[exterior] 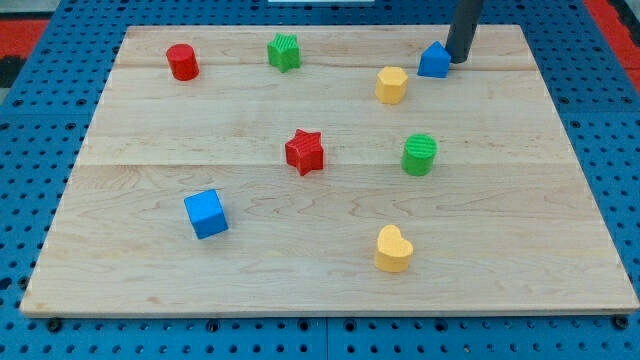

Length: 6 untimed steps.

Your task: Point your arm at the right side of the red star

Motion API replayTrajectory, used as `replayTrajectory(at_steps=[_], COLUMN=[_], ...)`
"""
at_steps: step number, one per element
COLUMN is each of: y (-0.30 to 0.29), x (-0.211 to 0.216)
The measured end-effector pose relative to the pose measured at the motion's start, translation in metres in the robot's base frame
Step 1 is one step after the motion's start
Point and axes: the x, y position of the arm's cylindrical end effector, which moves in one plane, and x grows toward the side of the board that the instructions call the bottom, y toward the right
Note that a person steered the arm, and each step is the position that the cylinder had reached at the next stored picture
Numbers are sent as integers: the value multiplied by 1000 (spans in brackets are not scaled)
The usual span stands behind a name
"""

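The red star (pixel 304 152) lies near the middle of the wooden board (pixel 330 290). My tip (pixel 458 60) is at the view's top right, far up and to the right of the star. It stands just right of a blue house-shaped block (pixel 434 61), touching or nearly touching it.
A red cylinder (pixel 182 62) and a green block (pixel 284 51) sit at the top left. A yellow hexagonal block (pixel 391 85) is left of the blue house-shaped block. A green cylinder (pixel 419 154) lies right of the star. A blue cube (pixel 206 214) and a yellow heart (pixel 393 249) are lower.
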Motion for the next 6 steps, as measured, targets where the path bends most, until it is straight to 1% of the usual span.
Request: replayTrajectory(at_steps=[2, 3, 4, 5, 6], y=[0, -17, -90, -125, -125], x=[90, 91, 102, 108, 129])
